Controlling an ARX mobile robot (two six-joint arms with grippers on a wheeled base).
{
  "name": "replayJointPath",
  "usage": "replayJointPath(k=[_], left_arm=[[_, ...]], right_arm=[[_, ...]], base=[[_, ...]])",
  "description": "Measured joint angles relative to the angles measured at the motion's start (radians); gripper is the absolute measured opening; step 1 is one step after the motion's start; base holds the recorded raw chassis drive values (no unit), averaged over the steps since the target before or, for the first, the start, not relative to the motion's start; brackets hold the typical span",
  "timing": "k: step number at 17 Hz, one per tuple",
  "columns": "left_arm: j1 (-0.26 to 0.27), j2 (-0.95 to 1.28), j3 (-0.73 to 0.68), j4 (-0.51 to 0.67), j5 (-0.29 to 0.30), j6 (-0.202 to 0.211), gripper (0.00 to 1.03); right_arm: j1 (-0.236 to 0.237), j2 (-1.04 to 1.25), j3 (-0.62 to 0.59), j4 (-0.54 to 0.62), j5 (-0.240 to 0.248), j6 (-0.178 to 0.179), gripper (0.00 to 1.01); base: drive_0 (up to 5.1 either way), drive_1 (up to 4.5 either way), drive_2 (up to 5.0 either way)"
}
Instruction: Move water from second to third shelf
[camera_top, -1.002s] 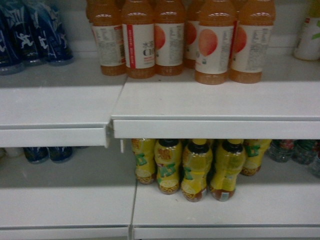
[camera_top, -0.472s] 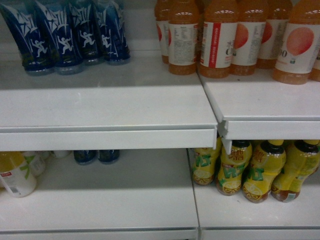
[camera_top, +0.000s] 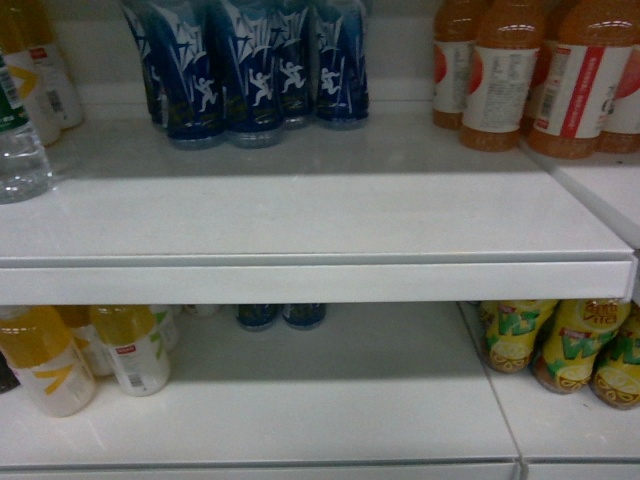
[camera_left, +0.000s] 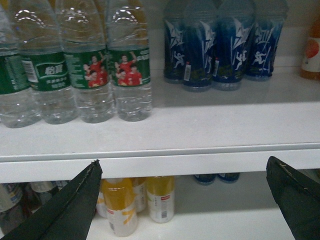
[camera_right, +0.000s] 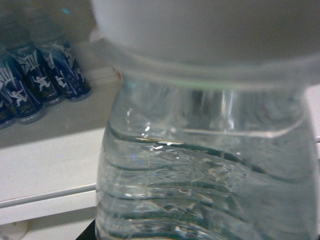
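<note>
The head camera faces the shelving square on, tilted slightly down, close enough that one white shelf board (camera_top: 310, 225) fills the width. The left wrist camera sits lower and further left, looking level at the same board's front edge (camera_left: 160, 162), its own dark fingers (camera_left: 70, 205) framing the bottom corners. Both views share the dark blue bottles (camera_top: 250, 75) (camera_left: 220, 45). The right wrist camera is pressed right up against a clear water bottle (camera_right: 205, 180), with blue bottles behind at left.
</note>
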Motion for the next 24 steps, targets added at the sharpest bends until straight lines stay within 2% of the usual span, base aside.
replayJointPath(k=[24], left_arm=[[0.000, 0.000, 0.000, -0.003, 0.000, 0.000, 0.98]], right_arm=[[0.000, 0.000, 0.000, 0.004, -0.001, 0.000, 0.43]], base=[[-5.0, 2.44, 2.4]])
